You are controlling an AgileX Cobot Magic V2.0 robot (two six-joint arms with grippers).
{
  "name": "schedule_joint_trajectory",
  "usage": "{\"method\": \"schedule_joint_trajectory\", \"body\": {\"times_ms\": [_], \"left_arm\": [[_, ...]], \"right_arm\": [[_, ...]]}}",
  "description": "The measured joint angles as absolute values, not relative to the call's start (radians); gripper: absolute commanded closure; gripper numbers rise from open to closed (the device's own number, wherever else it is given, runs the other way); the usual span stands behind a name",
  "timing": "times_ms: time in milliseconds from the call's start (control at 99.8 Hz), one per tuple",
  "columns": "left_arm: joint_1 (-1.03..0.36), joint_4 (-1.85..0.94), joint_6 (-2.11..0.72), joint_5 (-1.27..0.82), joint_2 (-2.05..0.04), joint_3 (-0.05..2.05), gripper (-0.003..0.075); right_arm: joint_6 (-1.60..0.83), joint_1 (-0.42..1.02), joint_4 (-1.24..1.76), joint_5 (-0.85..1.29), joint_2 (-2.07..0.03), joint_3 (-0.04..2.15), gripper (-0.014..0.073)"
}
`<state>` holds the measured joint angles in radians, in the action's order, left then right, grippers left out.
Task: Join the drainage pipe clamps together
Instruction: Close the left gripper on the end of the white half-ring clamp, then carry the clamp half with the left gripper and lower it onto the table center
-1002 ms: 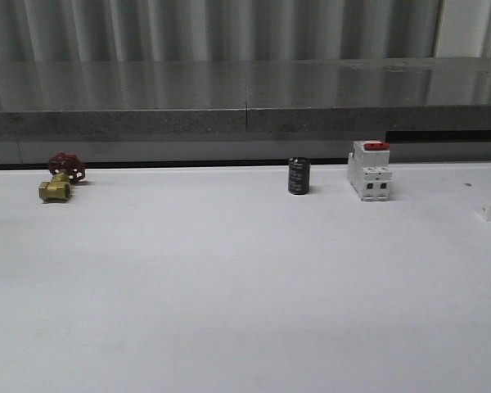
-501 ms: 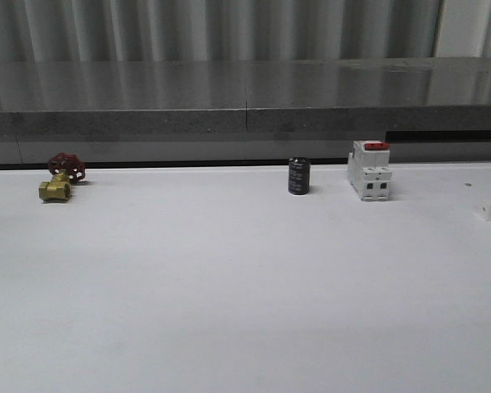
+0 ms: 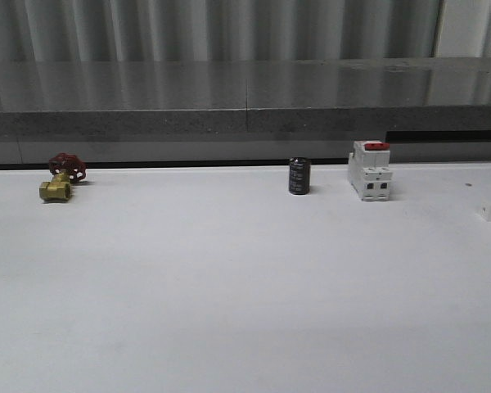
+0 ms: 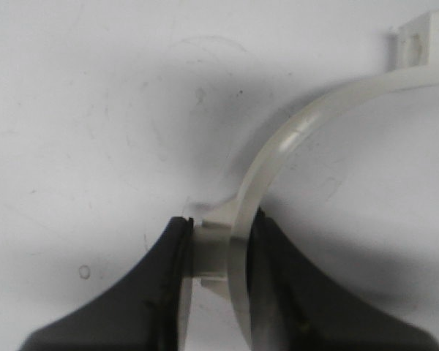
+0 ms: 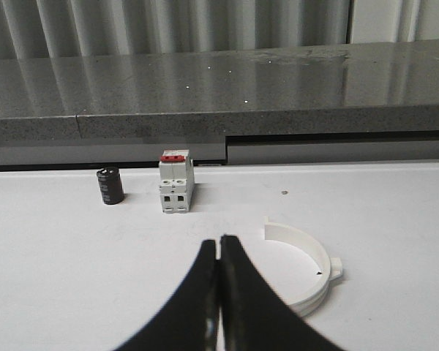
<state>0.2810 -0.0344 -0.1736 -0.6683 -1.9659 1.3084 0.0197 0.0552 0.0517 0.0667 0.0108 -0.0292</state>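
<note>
Your left fingers are clamped on one pipe clamp half; your right fingers are pressed together beside the other half on the bench.

white table | on it: brass valve, blk cylinder, switch block, clamp half

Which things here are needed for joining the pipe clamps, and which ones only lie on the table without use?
For the job:
- clamp half held in the left gripper
- second clamp half lying on the table near the right gripper

Lying about:
- black cylinder
- white switch block
- brass valve
</note>
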Motion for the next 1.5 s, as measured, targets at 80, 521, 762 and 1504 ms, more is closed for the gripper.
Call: {"method": "schedule_joint_trajectory", "body": {"times_ms": [80,521,762,1504], "left_arm": [[0.256,-0.050,-0.174,-0.686,-1.919,1.308,0.0741],[-0.116,-0.057,0.088,-0.833,-1.760,1.308,0.0741],[-0.346,0.022,0.296,-0.776,-1.780,1.308,0.0741],[-0.474,0.030,0.450,-0.673,-1.994,1.308,0.0668]], "right_arm": [[0.020,0.055,0.052,0.067,0.011,-0.029,0.0661],[0.020,0.055,0.052,0.067,0.011,-0.029,0.0661],[0.020,0.055,0.052,0.067,0.011,-0.029,0.0661],[0.020,0.055,0.052,0.067,0.011,-0.029,0.0661]]}}
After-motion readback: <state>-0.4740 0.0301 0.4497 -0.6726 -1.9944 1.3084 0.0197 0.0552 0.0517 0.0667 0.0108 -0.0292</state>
